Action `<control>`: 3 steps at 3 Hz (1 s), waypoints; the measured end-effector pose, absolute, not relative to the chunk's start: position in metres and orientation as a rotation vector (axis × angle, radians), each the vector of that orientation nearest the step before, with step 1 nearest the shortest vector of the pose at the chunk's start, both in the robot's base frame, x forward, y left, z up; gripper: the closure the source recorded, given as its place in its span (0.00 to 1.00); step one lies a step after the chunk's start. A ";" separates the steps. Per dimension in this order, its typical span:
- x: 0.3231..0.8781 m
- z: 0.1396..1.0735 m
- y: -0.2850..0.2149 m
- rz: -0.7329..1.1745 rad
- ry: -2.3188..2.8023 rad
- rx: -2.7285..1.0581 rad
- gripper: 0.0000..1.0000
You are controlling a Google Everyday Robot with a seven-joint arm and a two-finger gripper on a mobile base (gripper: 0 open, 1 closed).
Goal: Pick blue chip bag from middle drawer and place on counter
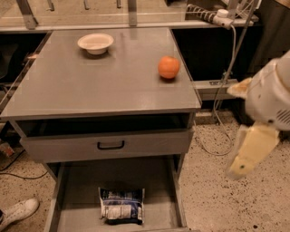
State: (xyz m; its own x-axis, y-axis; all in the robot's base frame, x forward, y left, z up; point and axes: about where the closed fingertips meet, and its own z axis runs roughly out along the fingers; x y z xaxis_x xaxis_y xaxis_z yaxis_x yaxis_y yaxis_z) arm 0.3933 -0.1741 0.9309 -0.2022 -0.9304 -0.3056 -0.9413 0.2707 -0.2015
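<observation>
The blue chip bag [121, 205] lies flat on the floor of the open middle drawer [79, 186], near its front middle. The counter [104, 86] is the grey top of the cabinet above it. My gripper [241, 168] hangs in the air to the right of the cabinet, above the height of the counter. It is well apart from the bag and holds nothing that I can see.
A white bowl [95, 43] sits at the back of the counter and an orange fruit [168, 67] near its right edge. A drawer front with a black handle [110, 145] overhangs the open drawer. A power strip and cables [213, 12] hang at the back right. A shoe [16, 212] is at the lower left.
</observation>
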 end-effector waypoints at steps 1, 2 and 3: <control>0.366 0.879 -0.143 0.147 2.201 -1.715 0.00; 0.357 0.861 -0.144 0.174 2.229 -1.732 0.00; 0.358 0.862 -0.144 0.173 2.228 -1.732 0.00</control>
State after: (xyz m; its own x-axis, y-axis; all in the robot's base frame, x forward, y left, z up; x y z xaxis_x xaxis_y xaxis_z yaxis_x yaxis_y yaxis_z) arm 0.3576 -0.1437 0.8618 -0.2186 -0.9229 -0.3171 -0.9608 0.2604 -0.0954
